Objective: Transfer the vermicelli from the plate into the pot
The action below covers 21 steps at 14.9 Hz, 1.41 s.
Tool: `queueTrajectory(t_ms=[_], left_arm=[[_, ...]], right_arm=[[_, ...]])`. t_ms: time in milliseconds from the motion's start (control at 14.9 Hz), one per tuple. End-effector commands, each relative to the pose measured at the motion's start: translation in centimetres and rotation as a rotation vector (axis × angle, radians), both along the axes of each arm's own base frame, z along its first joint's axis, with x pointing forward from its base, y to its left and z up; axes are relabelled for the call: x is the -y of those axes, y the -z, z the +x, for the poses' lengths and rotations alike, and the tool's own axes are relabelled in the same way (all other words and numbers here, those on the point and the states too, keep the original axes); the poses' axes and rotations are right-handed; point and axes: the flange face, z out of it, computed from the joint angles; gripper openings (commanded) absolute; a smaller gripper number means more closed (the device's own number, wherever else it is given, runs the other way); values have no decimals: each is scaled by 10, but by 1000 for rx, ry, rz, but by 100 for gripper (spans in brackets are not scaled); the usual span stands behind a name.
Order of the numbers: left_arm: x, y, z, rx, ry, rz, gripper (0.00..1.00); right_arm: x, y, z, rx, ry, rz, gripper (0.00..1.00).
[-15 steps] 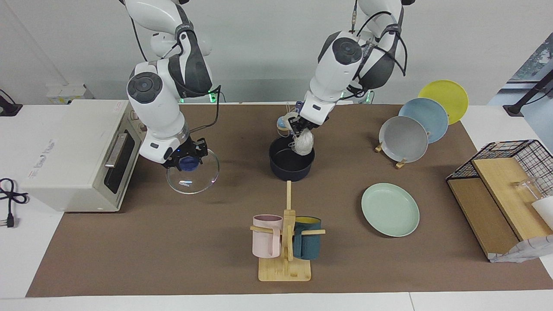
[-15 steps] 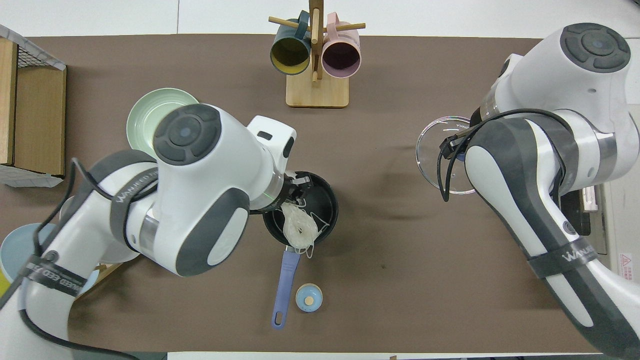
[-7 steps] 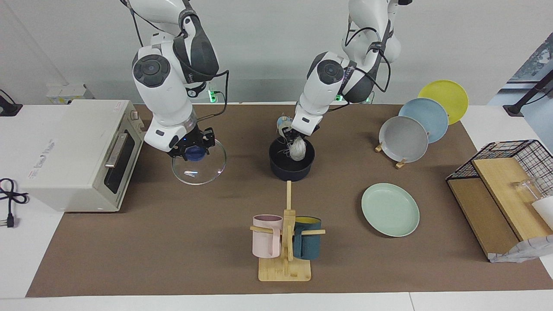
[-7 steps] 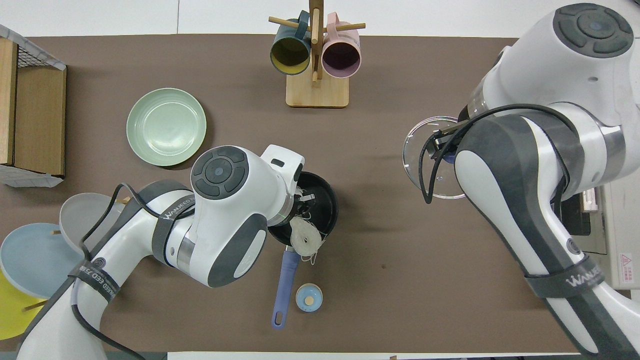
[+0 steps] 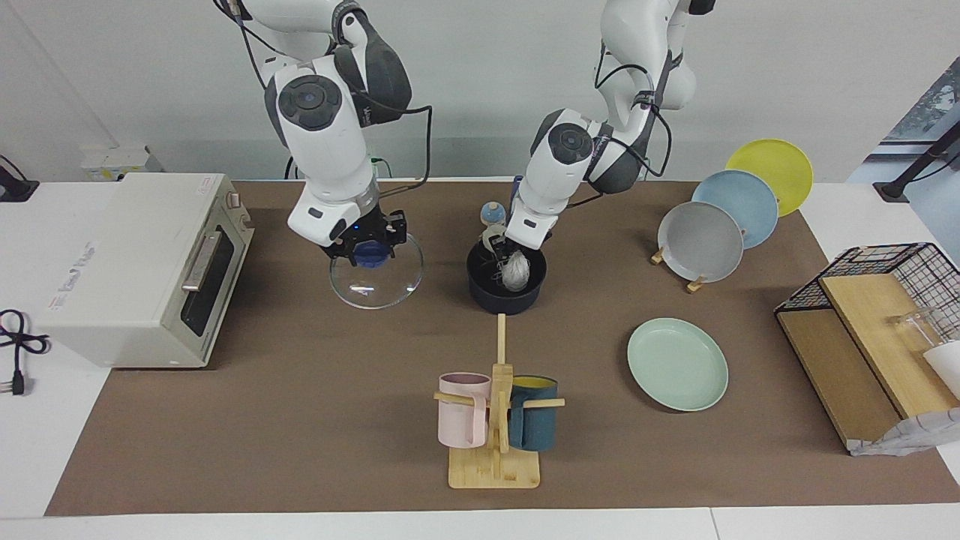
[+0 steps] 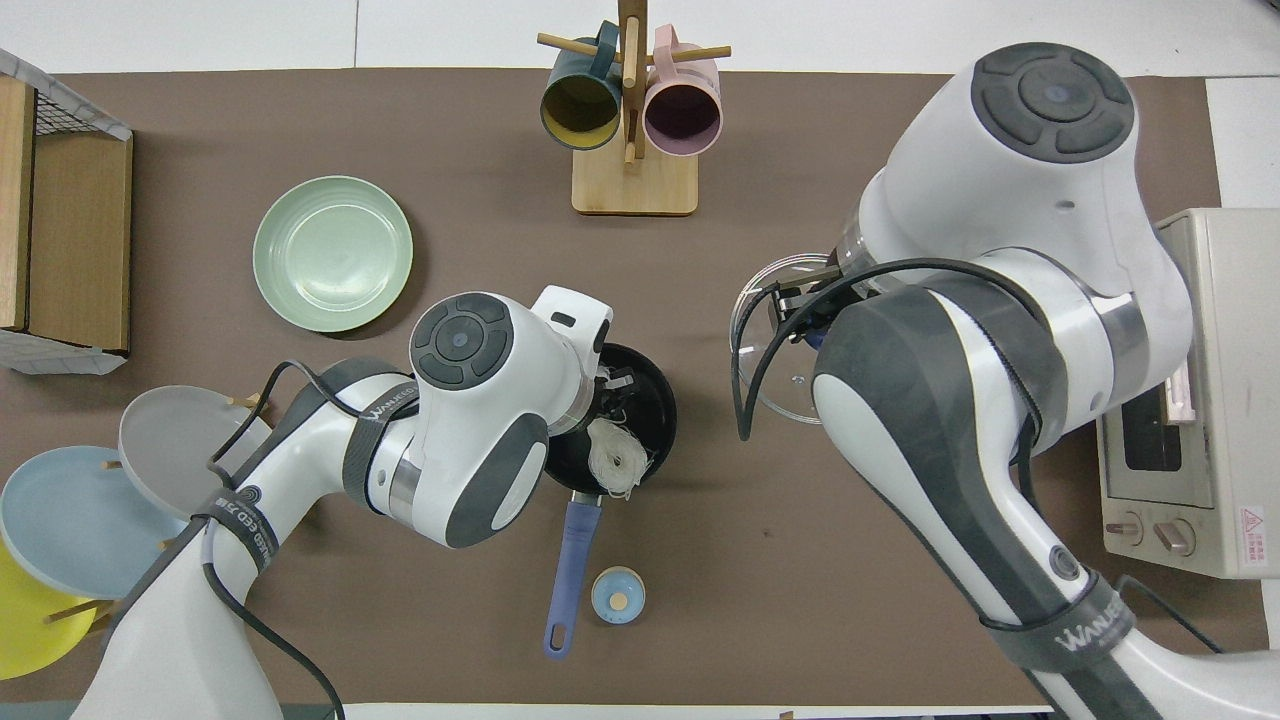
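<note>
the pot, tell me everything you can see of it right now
The pot is a small dark navy saucepan with a black inside and a long blue handle pointing toward the robots. It stands upright on the brown mat, lid off. The vermicelli, a whitish bundle, hangs inside its rim, with the left gripper right above it. The right gripper holds a glass lid in the air, toward the right arm's end.
</note>
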Motion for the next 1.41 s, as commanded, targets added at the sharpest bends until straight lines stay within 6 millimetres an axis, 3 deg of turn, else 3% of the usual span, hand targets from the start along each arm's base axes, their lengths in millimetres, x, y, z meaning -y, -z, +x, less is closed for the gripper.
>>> queueTrajectory(t_ms=[0, 134, 402, 603, 737, 804, 1072, 1340], left_arm=[[-2, -19, 5, 21, 25, -34, 100], [-14, -49, 14, -12, 27, -24, 100], [-62, -118, 42, -60, 34, -18, 100], [-133, -175, 49, -7, 80, -40, 100], [-192, -205, 51, 26, 122, -38, 100], [-217, -214, 52, 54, 150, -2, 100], [-273, -224, 58, 101, 224, 116, 100], [-293, -219, 58, 122, 252, 139, 100]], right_arm=[[-17, -8, -4, 10, 39, -2, 0], [-31, -6, -12, 7, 58, -10, 0], [-49, -3, -21, 17, 88, -13, 0], [-74, 2, -33, 37, 131, 3, 0], [-88, 4, -38, 44, 165, 15, 0], [-98, 6, -40, 56, 182, 30, 0], [-144, 23, -57, 103, 187, 13, 0], [-178, 49, -69, 117, 214, 4, 0]])
